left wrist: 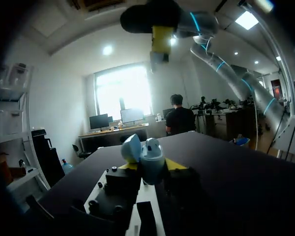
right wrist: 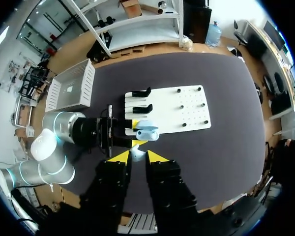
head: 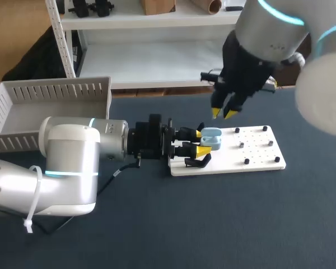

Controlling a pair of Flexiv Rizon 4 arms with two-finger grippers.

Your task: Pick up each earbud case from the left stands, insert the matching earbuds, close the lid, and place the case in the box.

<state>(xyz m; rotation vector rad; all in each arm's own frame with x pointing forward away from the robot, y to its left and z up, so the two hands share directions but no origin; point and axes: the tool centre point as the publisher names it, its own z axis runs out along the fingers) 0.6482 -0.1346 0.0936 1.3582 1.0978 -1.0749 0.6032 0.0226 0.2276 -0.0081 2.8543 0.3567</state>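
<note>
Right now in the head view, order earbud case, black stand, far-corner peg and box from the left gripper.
1. earbud case, in the left gripper.
2. black stand, beside it.
3. far-corner peg, across the board.
4. box, far left.

Tabletop (head: pixel 173 224): dark, matt, reads to me as a fine-grained mat, no glare. Board (head: pixel 263 159): white, smooth, semi-matt plastic w/ small black pegs (head: pixel 246 161). Earbud case (head: pixel 211 134), at board's 9 o'clock end: pale blue plastic, smooth, soft sheen. Box (head: pixel 56 92), 10 o'clock from board: white moulded plastic, slotted wall, matt. My left arm (head: pixel 73 168): glossy silver-white shell, w/ a white plastic zip tie (head: pixel 35 193) round it. Left gripper (head: pixel 200 141) tips: yellow, matt plastic, I think.
</note>
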